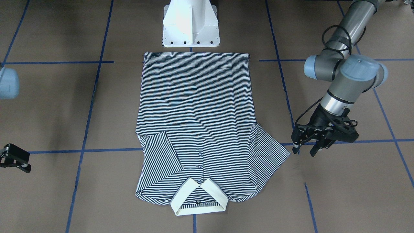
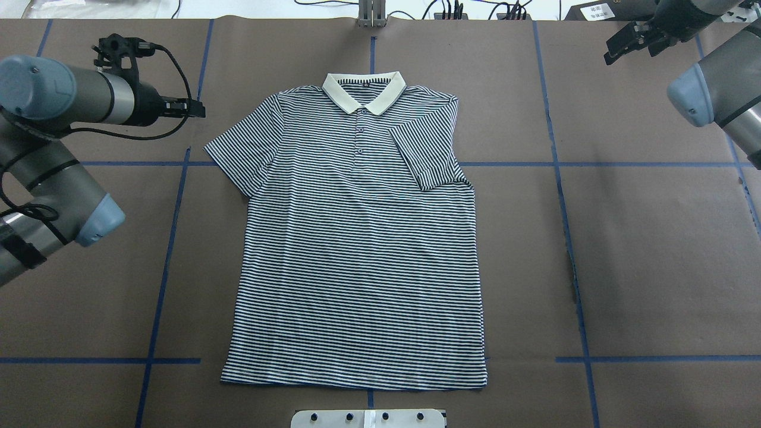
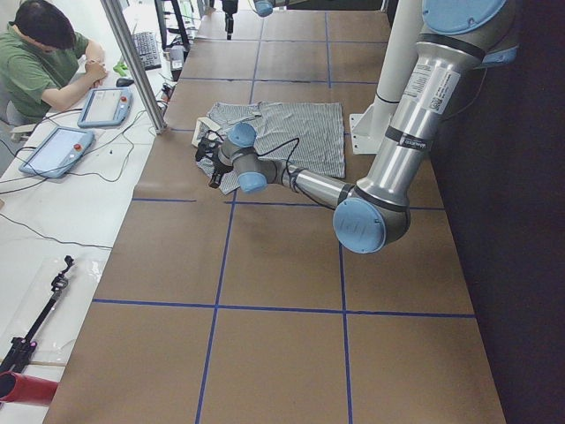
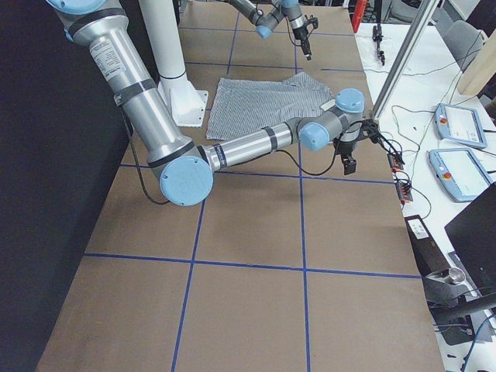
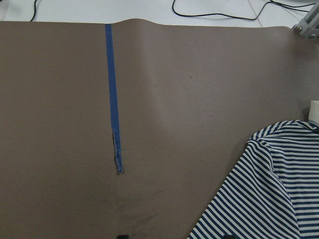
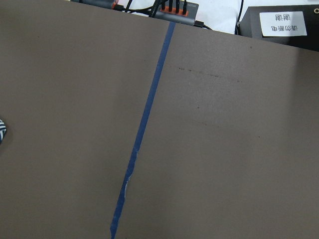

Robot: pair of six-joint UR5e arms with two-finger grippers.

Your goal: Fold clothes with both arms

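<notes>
The striped polo shirt [image 1: 194, 106] [image 2: 357, 249] lies flat and face up in the middle of the table, its cream collar [image 2: 364, 90] toward the far edge. The sleeve on the robot's right is folded in over the chest [image 2: 425, 157]; the other sleeve [image 2: 238, 148] lies spread out. My left gripper [image 1: 305, 149] [image 2: 199, 110] hovers open and empty just beyond that spread sleeve's tip. My right gripper [image 1: 29, 162] [image 2: 615, 47] is open and empty, far from the shirt near the table's far right corner. The left wrist view catches the sleeve [image 5: 269, 189].
The white pedestal base [image 1: 190, 29] stands at the shirt's hem. Blue tape lines [image 2: 565, 178] grid the brown table cover. Cables and a power strip [image 2: 452, 12] run along the far edge. A person [image 3: 40, 62] sits at a side desk with teach pendants [image 3: 53, 150].
</notes>
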